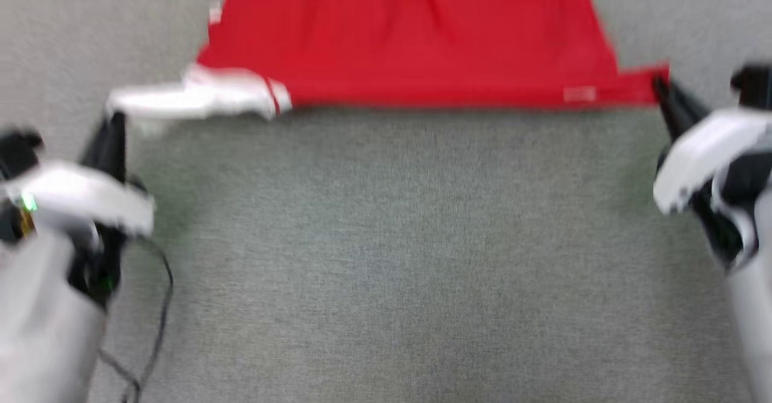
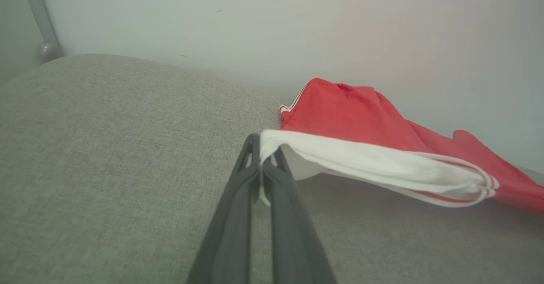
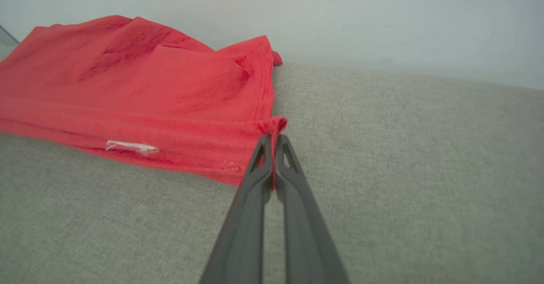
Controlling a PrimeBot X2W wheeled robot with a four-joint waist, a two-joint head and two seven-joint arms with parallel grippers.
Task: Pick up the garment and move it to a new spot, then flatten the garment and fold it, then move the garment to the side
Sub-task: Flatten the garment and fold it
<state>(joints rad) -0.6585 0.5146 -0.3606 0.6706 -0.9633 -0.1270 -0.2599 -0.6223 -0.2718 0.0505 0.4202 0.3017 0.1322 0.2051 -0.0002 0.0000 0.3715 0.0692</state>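
The garment (image 1: 410, 35), a red shirt with a white sleeve, lies stretched across the far part of the grey fabric surface (image 1: 398, 252). My left gripper (image 1: 113, 118) is shut on the white sleeve's end, and in the left wrist view the sleeve (image 2: 374, 165) hangs taut from my left gripper (image 2: 262, 148). At the other end my right gripper (image 1: 660, 86) is shut on the red hem corner, with that corner (image 3: 272, 124) pinched in my right gripper (image 3: 272, 141) in the right wrist view. The near edge of the garment is pulled straight between the two grippers. The head view is blurred.
A pale wall (image 2: 272, 24) rises just behind the garment. A metal post (image 2: 40, 20) stands at the far left corner in the left wrist view. A thin black cable (image 1: 160, 318) hangs by my left forearm. The grey surface extends open in front of the garment.
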